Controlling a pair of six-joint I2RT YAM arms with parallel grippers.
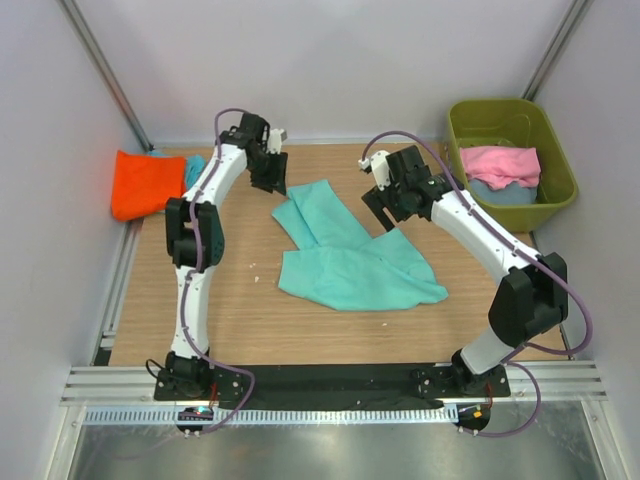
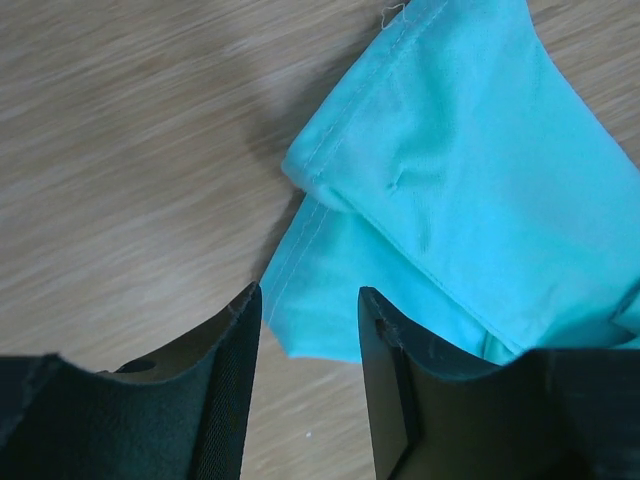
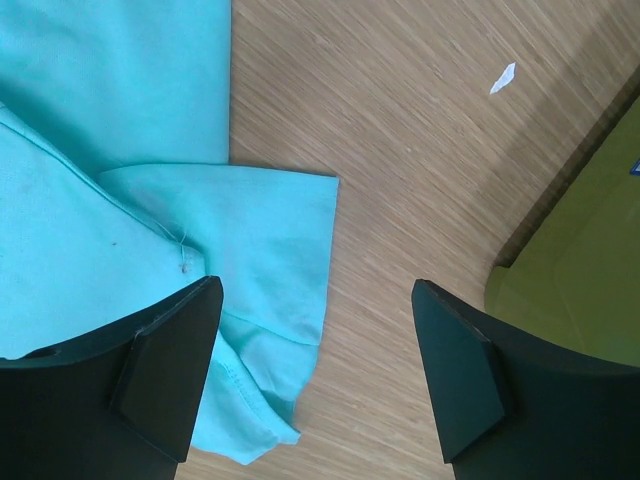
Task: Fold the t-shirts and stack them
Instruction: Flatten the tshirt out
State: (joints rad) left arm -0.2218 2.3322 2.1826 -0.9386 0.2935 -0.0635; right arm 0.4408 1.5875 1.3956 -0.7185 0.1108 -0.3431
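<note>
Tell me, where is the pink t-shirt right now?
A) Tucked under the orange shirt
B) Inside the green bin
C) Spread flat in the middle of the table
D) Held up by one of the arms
B: the pink t-shirt lies bunched inside the olive-green bin at the table's far right corner, on top of a pale blue t-shirt.

A loose t-shirt [image 1: 350, 255] lies mid-counter [image 1: 230, 320]. The left gripper [image 1: 272, 187] hangs just beside its far left end, and the right gripper [image 1: 383, 215] over its right edge. A folded t-shirt [image 1: 140, 185] sits at the far left. In the bin [image 1: 500, 108] at the far right, an upper t-shirt [image 1: 498, 163] lies on a lower t-shirt [image 1: 505, 193].
</note>
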